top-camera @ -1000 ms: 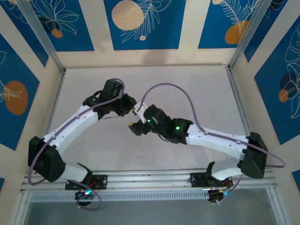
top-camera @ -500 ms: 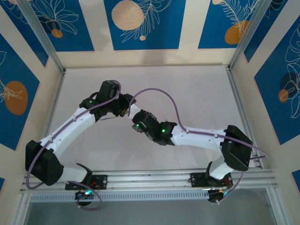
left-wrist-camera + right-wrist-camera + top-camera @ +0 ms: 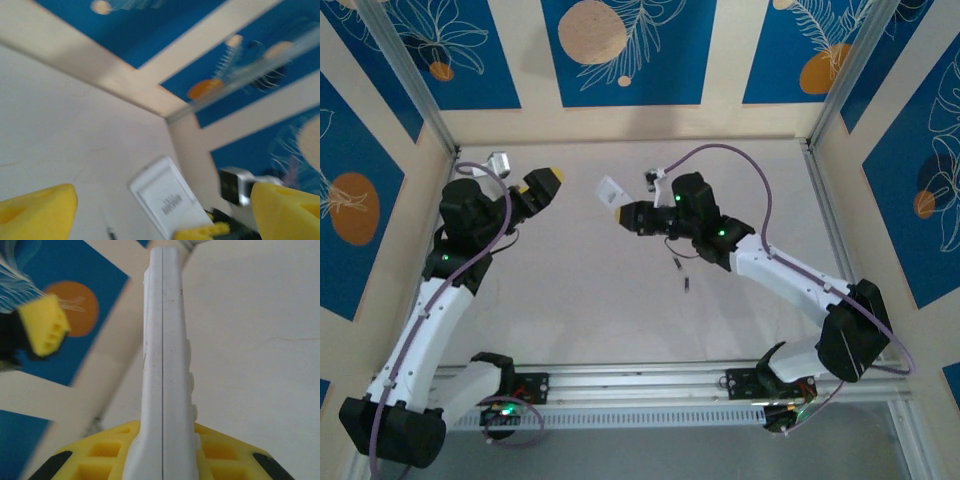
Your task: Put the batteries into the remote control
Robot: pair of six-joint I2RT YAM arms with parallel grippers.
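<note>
While two small dark batteries lie loose near the middle of the bench, the right claw farther back is clamped on one end of the white remote control, and the left claw facing it gapes wide, empty.

The remote control sits tilted, its white labelled back showing, with the left gripper spread wide, one yellow fingertip well out to each side of it. The right gripper meets its lower end; blurred blue-and-cream wall panels stand behind it
</note>
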